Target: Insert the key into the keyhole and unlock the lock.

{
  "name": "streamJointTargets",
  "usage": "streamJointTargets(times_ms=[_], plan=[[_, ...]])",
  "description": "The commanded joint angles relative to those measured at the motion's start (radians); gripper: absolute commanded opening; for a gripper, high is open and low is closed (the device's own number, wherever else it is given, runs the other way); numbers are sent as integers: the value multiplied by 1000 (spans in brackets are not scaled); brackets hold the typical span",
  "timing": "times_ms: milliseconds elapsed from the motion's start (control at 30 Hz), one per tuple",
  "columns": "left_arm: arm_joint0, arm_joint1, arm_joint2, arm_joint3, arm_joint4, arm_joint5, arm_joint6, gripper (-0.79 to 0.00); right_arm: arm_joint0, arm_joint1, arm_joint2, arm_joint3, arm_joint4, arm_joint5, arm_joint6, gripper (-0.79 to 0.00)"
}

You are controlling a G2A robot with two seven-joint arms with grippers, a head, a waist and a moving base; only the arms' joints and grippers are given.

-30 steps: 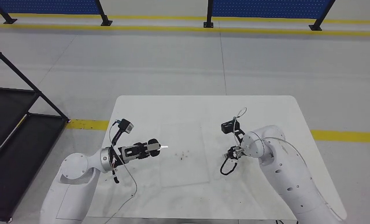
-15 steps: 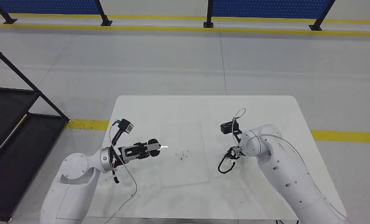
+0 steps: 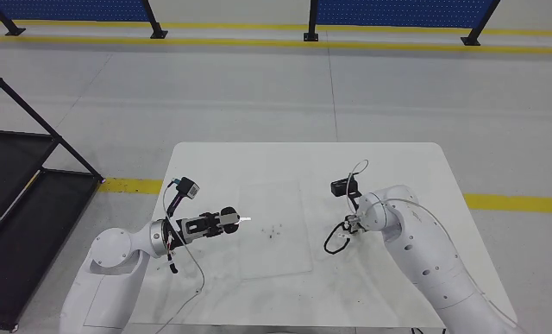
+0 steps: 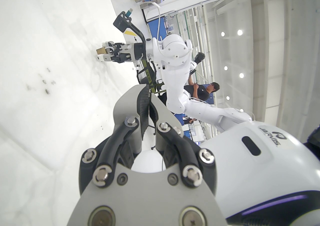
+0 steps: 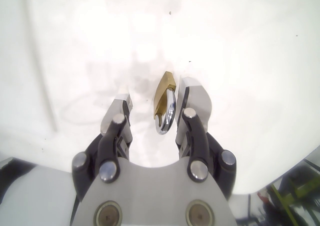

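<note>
My lock (image 5: 163, 97) was brass-gold with a shiny chrome shackle (image 5: 168, 114); the key (image 3: 245, 219) looked pale silver. My right tool (image 5: 155, 90) and left tool (image 4: 148, 94) were grey with black links. The desk (image 3: 388, 170) was white, flecked with dark specks; beyond it, at 12 o'clock, stood blue barriers (image 3: 405, 6).

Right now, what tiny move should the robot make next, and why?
Likely close the right hand on the lock: its fingers stand open either side of the brass body, with a clear gap beside one. The left hand, shut on the key, hovers apart.
</note>
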Motion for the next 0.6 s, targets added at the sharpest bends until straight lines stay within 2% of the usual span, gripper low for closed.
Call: streamJointTargets(times_ms=[0,100,200,267,300,567], plan=[[0,0,0,0,0,0,0,-785,1,-1,-1,5,-4,0,3,-453],[0,0,0,0,0,0,0,-785,5,-1,0,14,-10,0,7,-489],[0,0,0,0,0,0,0,-785,5,-2,2,17,-14,6,15,-573],[0,0,0,0,0,0,0,-785,5,-2,5,19,-16,7,22,-745],[0,0,0,0,0,0,0,-785,5,-2,6,22,-16,8,22,-785],[0,0,0,0,0,0,0,-785,-14,6,79,-6,37,24,0,-785]])
